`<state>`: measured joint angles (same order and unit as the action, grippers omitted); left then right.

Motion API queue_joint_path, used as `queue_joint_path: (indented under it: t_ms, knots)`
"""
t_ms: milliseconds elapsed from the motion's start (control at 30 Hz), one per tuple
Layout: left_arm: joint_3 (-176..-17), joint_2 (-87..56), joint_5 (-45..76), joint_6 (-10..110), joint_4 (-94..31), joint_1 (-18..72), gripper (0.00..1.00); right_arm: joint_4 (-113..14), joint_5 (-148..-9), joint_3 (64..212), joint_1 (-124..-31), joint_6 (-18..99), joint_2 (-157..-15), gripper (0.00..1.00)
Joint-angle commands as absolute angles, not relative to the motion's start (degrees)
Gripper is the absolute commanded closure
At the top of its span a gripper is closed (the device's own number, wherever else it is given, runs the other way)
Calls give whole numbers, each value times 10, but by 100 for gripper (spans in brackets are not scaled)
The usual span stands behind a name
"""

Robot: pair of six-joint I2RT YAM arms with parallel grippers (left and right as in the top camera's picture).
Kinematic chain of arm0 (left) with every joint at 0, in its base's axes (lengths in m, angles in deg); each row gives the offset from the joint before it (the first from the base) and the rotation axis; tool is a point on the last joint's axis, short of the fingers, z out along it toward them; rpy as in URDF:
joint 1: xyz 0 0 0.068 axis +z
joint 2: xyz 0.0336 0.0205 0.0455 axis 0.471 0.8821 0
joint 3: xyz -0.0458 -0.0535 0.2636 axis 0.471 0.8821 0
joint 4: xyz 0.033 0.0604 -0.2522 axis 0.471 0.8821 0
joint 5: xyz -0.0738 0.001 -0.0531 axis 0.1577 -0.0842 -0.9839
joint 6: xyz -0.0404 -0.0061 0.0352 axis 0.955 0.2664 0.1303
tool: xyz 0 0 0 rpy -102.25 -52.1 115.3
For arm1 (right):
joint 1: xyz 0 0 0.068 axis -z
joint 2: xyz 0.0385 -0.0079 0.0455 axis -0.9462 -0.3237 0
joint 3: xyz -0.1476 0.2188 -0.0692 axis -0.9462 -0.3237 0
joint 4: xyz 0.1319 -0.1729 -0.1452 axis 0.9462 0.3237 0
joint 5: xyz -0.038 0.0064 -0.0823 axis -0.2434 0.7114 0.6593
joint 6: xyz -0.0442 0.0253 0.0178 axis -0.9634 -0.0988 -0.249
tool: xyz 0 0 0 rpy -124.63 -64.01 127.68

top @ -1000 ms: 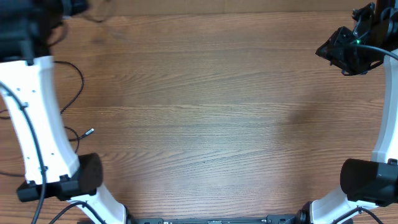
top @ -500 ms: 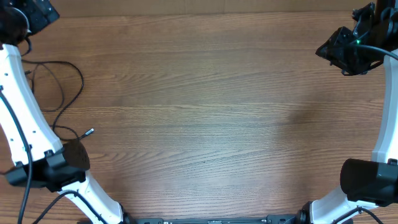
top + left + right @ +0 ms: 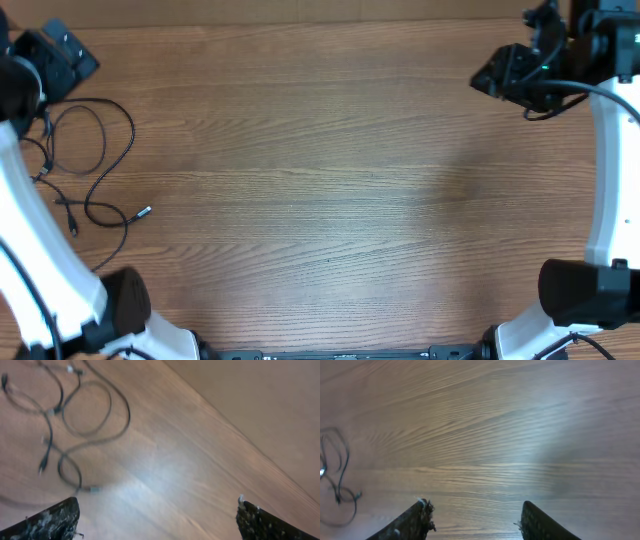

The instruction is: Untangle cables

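The cables [image 3: 95, 165] are thin black cords lying in loose overlapping loops on the wooden table [image 3: 320, 200] at the far left, one silver-tipped end [image 3: 145, 211] pointing right. My left gripper [image 3: 60, 55] hovers beyond them at the back left corner. In the left wrist view the cables [image 3: 75, 420] lie ahead at upper left, and the left gripper [image 3: 157, 517] stands wide open with only bare wood between its fingers. My right gripper [image 3: 495, 80] is at the back right, far from the cables. In its wrist view the right gripper [image 3: 472, 512] is open and empty, the cables [image 3: 335, 477] small at the left edge.
The table's far edge [image 3: 320, 22] runs along the top of the overhead view. The white left arm [image 3: 40, 250] curves down the left side next to the cables. The white right arm [image 3: 605, 180] runs along the right edge.
My left gripper went from shut to wide open and its arm swung left, uncovering the cable loops on the table. My right gripper shifted left and opened wider.
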<state>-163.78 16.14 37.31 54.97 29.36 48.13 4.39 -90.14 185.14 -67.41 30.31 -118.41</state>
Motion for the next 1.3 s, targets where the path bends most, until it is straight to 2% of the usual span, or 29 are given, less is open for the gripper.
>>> queue_joint_path:
  t_ms: [0, 267, 333, 367, 633, 1033, 1133, 1267]
  knots:
    - [-1639, 137, 350, 576, 307, 471, 0, 35, -910, 1854, -701, 292, -1131, 41]
    - [-1639, 138, 348, 576, 307, 471, 1, 44, -911, 1853, -763, 293, -1038, 37]
    - [-1639, 138, 348, 576, 307, 471, 0, 53, -911, 1854, -765, 297, -1012, 16]
    - [-1639, 138, 348, 576, 307, 471, 0, 61, -911, 1853, -765, 297, -997, 0]
    - [-1639, 138, 348, 576, 307, 471, 0, 100, -913, 1853, -765, 297, -917, 0]
    - [-1639, 138, 348, 576, 307, 471, 0, 130, -837, 1849, -765, 296, -906, 0]
    - [-1639, 138, 348, 576, 307, 471, 0, 94, -815, 1825, -765, 296, -906, 0]
    - [-1639, 138, 348, 576, 307, 471, 0, -34, -803, 1735, -765, 253, -865, 0]
